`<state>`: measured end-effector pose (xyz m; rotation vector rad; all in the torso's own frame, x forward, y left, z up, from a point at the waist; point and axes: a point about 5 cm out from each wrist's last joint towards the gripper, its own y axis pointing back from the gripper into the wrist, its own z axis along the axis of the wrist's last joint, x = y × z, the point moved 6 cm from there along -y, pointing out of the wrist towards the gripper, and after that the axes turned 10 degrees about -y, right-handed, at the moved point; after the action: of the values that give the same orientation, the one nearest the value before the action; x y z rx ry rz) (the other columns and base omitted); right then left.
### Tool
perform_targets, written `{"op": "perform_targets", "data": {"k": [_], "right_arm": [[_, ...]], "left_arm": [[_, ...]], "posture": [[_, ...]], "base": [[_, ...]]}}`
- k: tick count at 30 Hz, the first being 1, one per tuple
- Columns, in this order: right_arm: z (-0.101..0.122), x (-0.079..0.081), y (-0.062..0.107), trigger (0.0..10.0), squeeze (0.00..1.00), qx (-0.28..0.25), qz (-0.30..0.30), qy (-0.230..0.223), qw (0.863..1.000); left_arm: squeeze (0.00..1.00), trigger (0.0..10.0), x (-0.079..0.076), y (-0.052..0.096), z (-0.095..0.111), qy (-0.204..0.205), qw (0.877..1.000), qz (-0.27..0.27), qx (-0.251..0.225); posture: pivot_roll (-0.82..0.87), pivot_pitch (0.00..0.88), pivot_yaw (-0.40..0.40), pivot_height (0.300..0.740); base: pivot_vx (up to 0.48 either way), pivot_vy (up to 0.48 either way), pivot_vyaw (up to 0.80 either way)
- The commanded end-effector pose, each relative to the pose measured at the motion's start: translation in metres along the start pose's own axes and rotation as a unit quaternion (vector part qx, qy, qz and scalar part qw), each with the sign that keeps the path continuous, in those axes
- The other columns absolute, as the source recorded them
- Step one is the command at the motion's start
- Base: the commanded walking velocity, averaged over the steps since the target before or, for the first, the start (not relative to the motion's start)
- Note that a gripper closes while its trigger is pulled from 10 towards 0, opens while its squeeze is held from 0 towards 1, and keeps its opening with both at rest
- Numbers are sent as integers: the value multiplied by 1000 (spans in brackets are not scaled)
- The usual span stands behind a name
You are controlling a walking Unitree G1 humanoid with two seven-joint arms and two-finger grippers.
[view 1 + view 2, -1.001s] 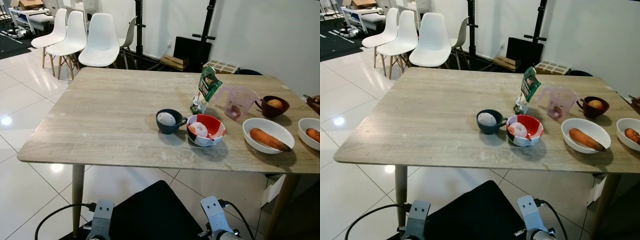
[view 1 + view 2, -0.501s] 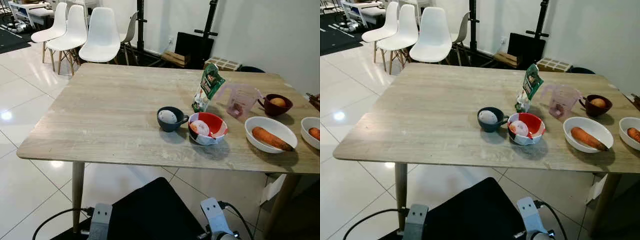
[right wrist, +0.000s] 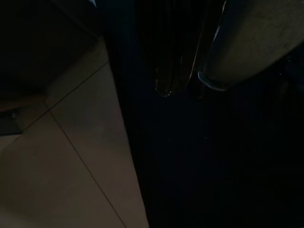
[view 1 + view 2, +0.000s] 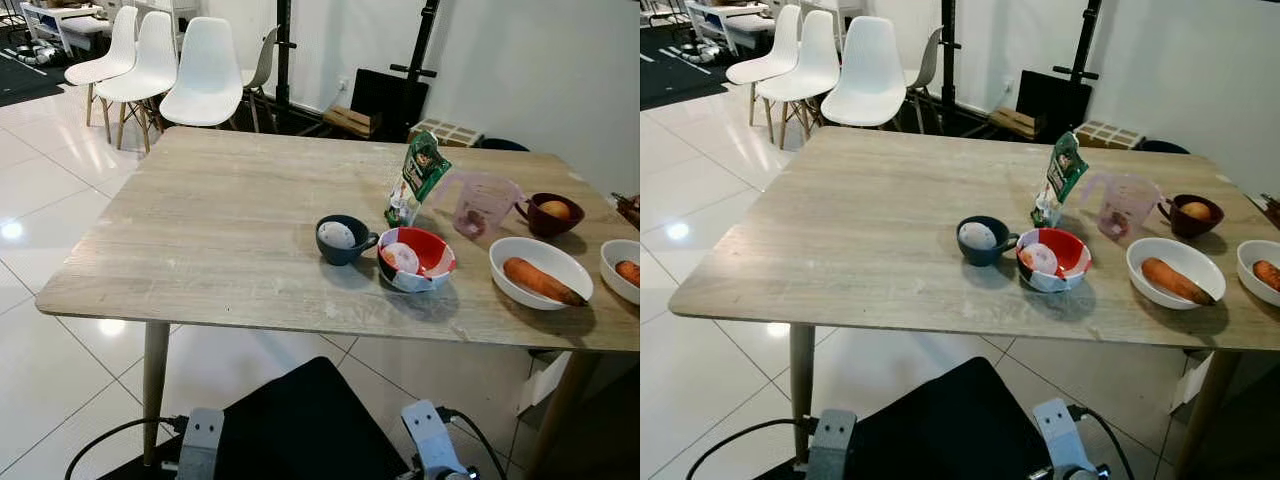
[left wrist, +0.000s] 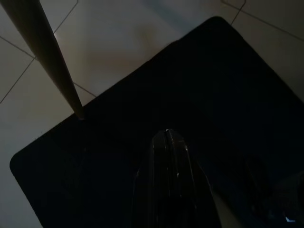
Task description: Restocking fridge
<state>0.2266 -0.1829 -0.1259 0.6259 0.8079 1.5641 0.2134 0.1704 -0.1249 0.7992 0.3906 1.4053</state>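
Hanging low below the table edge, the left gripper (image 5: 167,137) shows its slim black fingers pressed together over a dark mat (image 5: 142,142) on pale tiles. The right gripper (image 3: 173,85) is murky; whether its fingers are parted cannot be told. On the grainy wooden table (image 4: 220,230) sit a dark mug (image 4: 340,240), a glossy red bowl (image 4: 416,258), a crinkled green pouch (image 4: 415,178), a clear pink jug (image 4: 480,203), and a white oval dish holding a carrot (image 4: 538,281). Another white bowl (image 4: 622,268) is cut off at the edge.
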Motion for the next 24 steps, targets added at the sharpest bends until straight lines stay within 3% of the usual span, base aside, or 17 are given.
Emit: {"op": "perform_targets", "data": {"k": [1, 9, 24], "right_arm": [[-8, 0, 2, 10000, 0, 7, 3, 6, 1000], [-16, -3, 4, 10000, 0, 17, 1, 12, 1000], [-19, 2, 4, 10000, 0, 22, 4, 17, 1000]], "left_arm": [[0, 10000, -6, 3, -9, 6, 1000, -2, 14], [0, 10000, -13, 7, -18, 7, 1000, -7, 22], [0, 10000, -10, 7, -21, 2, 1000, -4, 29]], "posture": [[-59, 0, -74, 700], [-49, 0, -76, 700], [-50, 0, -68, 700]], "base": [[0, 0, 0], [0, 0, 0], [0, 0, 0]]}}
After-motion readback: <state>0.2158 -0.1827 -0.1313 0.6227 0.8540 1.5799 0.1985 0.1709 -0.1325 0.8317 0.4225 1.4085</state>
